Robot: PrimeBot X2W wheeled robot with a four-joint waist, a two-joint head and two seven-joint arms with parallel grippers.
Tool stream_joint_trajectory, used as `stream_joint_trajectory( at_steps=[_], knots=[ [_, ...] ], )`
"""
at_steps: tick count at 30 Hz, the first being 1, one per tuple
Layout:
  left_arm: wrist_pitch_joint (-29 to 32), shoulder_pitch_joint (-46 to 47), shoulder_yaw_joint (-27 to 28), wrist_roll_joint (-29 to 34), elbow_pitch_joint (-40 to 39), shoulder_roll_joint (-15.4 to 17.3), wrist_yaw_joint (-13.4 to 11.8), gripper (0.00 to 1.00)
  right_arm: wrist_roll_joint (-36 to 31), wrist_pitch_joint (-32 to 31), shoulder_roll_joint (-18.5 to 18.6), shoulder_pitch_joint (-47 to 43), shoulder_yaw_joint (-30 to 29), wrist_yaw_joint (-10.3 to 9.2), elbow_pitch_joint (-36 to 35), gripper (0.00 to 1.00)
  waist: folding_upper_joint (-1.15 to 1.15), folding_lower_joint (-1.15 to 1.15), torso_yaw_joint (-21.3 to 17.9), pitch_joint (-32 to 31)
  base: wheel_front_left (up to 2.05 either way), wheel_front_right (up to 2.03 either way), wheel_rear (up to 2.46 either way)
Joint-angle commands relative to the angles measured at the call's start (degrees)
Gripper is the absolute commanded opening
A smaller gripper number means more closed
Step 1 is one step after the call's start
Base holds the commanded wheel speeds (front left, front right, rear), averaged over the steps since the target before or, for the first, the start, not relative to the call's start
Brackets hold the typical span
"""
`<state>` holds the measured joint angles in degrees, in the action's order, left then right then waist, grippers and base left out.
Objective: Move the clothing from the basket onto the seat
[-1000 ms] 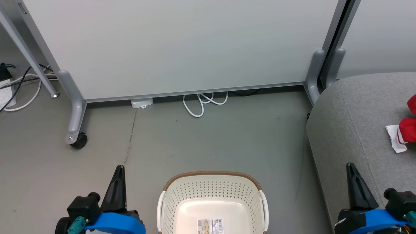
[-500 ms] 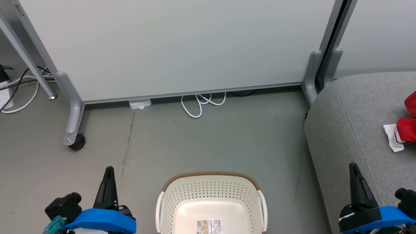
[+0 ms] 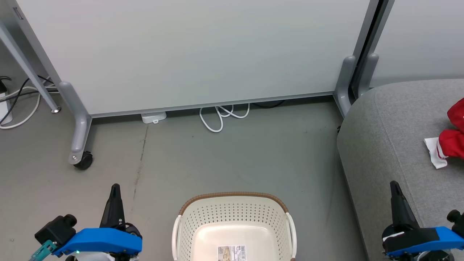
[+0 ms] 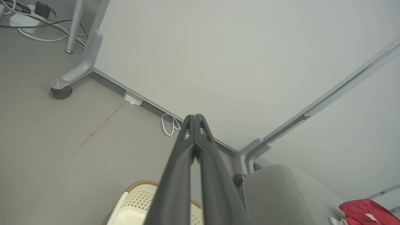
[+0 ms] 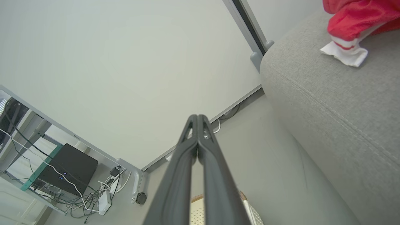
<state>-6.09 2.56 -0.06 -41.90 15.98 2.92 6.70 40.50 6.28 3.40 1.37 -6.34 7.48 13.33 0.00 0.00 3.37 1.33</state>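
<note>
Clothing [image 3: 451,136]: lying on the seat [image 3: 384,145] (white trim showing).
Basket [image 3: 233,212]: standing on the floor [image 3: 217,163].
Left gripper [image 3: 115,187]: jaws pressing together.
Right gripper [image 3: 394,185]: jaws pressing together.

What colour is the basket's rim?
Brown woven rim on a cream basket; clearest in the head view.

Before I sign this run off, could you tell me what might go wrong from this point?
1. The clothing lies on the seat, but the basket is cut off at its near end in the head view; a garment could sit there unseen.
2. The right gripper, shut and empty, hangs close to the seat; a turn might drag it across the cushion.
3. A white cable loops on the floor by the panel; driving forward could snag it.
</note>
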Motion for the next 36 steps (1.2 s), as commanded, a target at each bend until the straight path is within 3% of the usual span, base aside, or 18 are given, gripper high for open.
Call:
stream_joint_trajectory(
  at_steps=[1, 36],
  knots=[
    [0.45, 1.77, 0.68, -2.19, -0.98, 0.02, 0.41, 0.00, 2.32, -0.55, 0.03, 1.96, -0.09, 0.01, -0.62, 0.00, 0.00, 0.00, -0.06, -0.02, 0.00, 0.00, 0.00],
    [6.41, 2.97, 3.64, -25.31, -1.52, -0.01, 0.68, 0.00, 26.09, -6.52, -0.24, 3.58, -0.18, 0.02, -0.03, 0.00, 0.00, 0.00, -1.33, -0.45, 0.00, 0.00, 0.00]
  ],
)
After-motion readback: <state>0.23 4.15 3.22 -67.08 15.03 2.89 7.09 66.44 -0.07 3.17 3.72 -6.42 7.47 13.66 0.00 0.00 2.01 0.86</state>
